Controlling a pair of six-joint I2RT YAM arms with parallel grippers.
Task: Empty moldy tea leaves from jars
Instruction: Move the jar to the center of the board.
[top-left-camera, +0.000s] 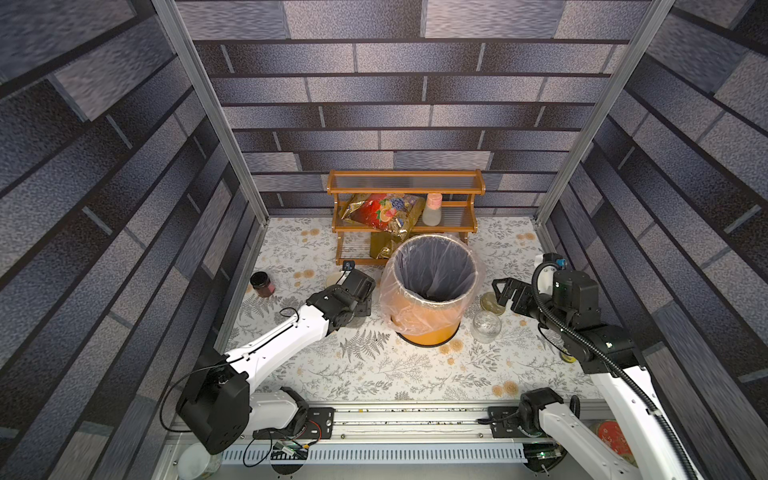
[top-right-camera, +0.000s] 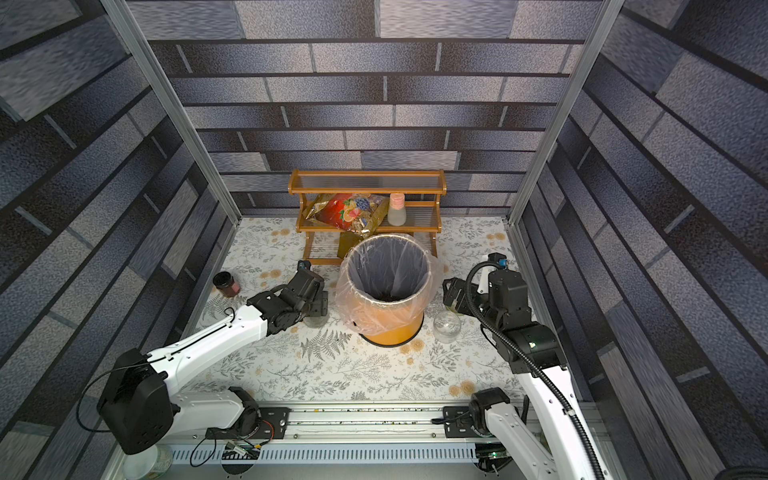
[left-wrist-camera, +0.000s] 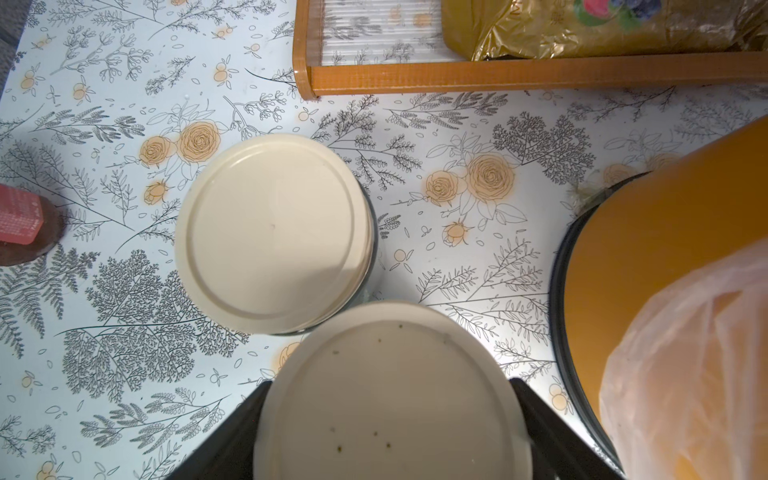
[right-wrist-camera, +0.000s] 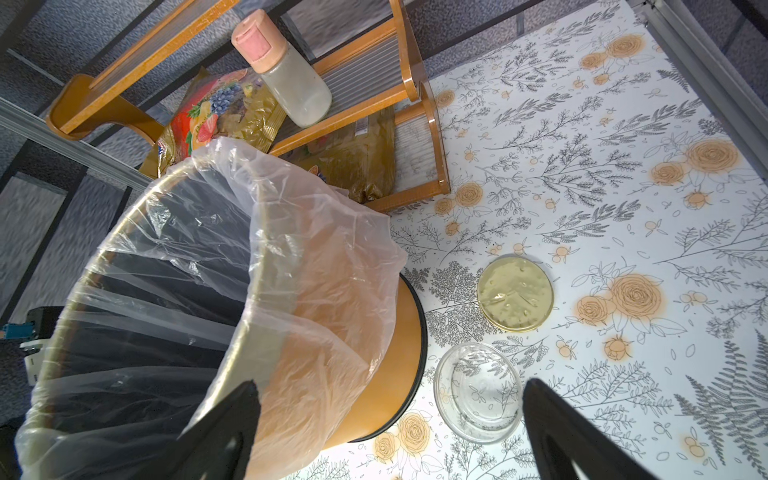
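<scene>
- An empty jar (right-wrist-camera: 478, 395), uncapped, stands upright on the floral desk (top-left-camera: 374, 374), just right of the orange bin (top-left-camera: 432, 334).
- The left pincer (left-wrist-camera: 388, 382) is clamped on a lidded jar (left-wrist-camera: 386, 415) just left of the bin. Both black fingers (left-wrist-camera: 228, 440) press against the rim of its cream lid, which hides the contents.
- The right pincer (right-wrist-camera: 392, 384) hangs above the desk with its jaws spread wide, gripping nothing. It is near the empty jar and a loose lid (right-wrist-camera: 514, 293) that lies underside up.
- A dark clump of tea leaves (top-right-camera: 388, 296) sits at the bottom of the plastic-lined bin.
- A second lidded jar (left-wrist-camera: 274, 232) stands just beyond the gripped one, and a dark jar (top-left-camera: 262, 284) stands farther left.
- At the back wall, a wooden shelf (top-left-camera: 405, 183) carries a snack bag (top-left-camera: 382, 212) and a pink-capped bottle (top-left-camera: 432, 210).
</scene>
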